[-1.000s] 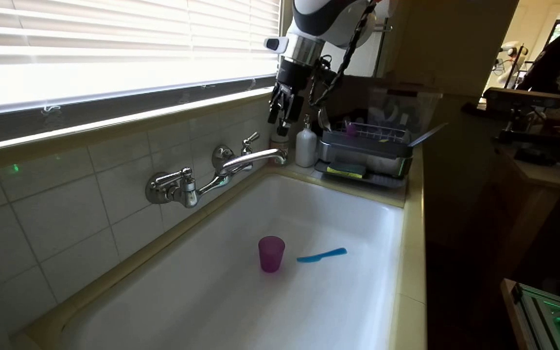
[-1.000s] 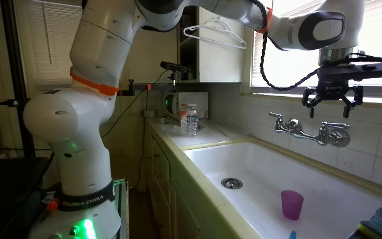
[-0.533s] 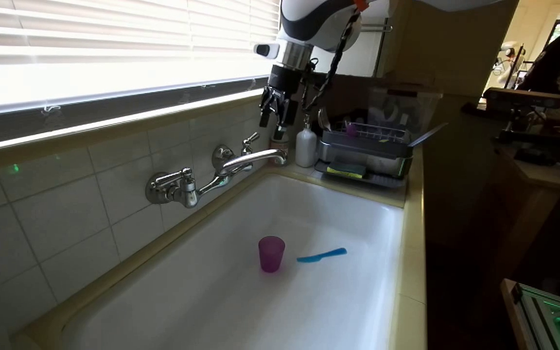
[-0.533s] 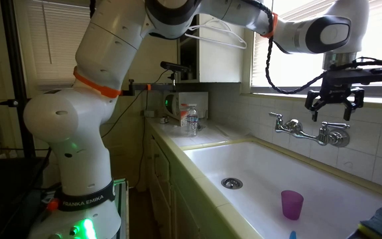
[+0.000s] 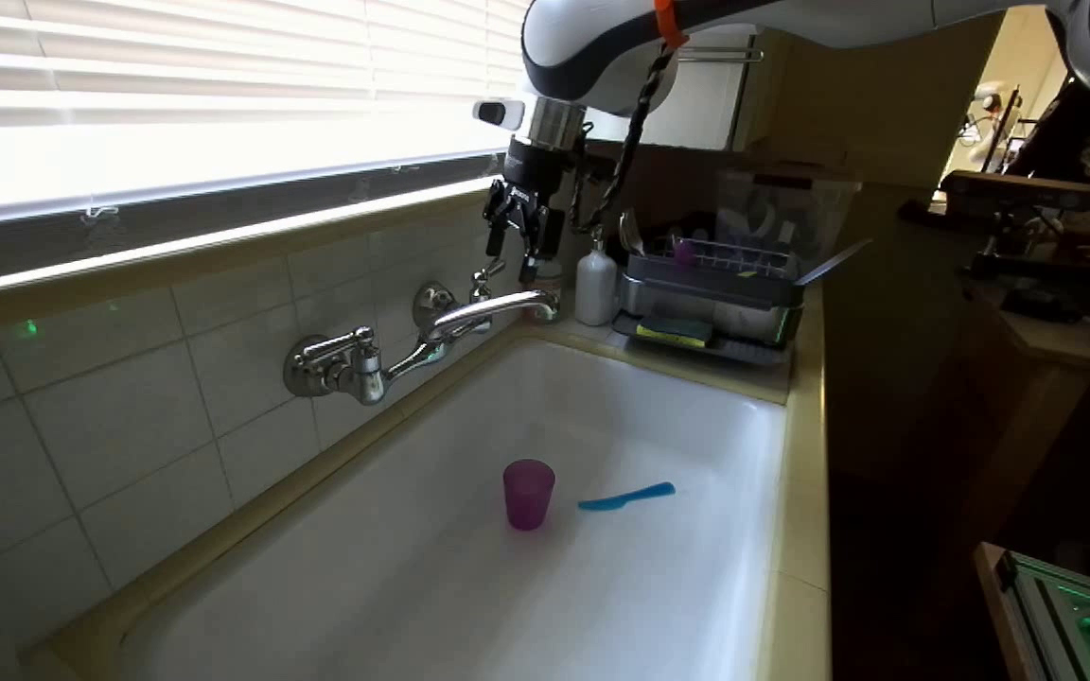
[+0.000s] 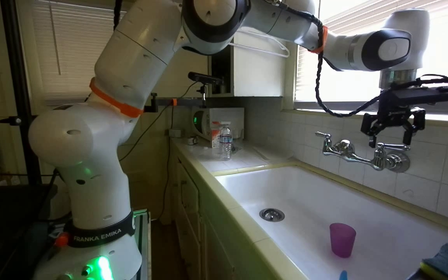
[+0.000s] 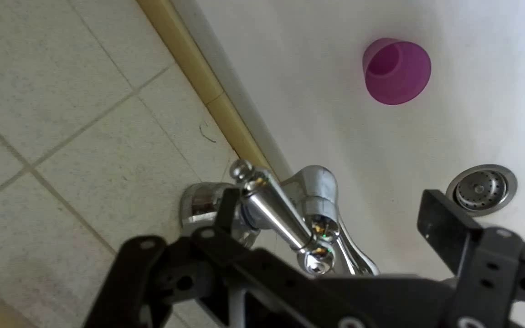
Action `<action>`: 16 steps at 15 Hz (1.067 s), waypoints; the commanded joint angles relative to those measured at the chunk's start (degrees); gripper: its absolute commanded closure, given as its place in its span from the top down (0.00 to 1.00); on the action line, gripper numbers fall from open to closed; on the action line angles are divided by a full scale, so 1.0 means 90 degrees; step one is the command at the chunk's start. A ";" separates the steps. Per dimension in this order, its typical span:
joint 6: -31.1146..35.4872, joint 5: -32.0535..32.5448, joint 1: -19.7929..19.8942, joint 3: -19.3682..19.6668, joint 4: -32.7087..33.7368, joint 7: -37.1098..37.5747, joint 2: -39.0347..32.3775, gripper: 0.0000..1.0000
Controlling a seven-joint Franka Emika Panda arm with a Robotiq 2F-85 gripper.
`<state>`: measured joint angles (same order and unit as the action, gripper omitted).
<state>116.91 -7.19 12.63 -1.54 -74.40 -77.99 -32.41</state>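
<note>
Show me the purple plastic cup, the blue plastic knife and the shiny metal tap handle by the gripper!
Purple plastic cup point(image 5: 528, 496): in an exterior view, outer side.
Blue plastic knife point(image 5: 628, 497): in an exterior view, near its middle.
Shiny metal tap handle point(image 7: 279, 215): wrist view, lever's middle.

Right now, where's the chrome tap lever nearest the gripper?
In the wrist view, the chrome tap lever shows just below centre, between the fingers of the open black gripper, left of the round metal drain.

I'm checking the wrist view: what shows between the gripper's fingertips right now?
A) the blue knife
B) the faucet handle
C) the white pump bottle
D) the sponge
B: in the wrist view the gripper stands open, and the chrome faucet handle shows between its spread fingers.
</note>
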 commanded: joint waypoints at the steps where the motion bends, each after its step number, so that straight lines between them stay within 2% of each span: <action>1: -0.0067 0.0153 -0.0043 -0.0049 0.0390 -0.0256 -0.0300 1.00; 8: -0.0584 0.0581 -0.0181 0.0093 0.0612 -0.0054 -0.0562 1.00; 10: -0.0770 0.0644 -0.0187 0.0089 0.0660 -0.0047 -0.0556 0.94; 13: -0.1057 0.0687 -0.0196 0.0090 0.0688 -0.0017 -0.0515 0.99; 16: -0.1338 0.0717 -0.0201 0.0101 0.0698 -0.0004 -0.0483 1.00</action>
<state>111.05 -2.39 11.41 -1.25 -68.70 -79.33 -36.77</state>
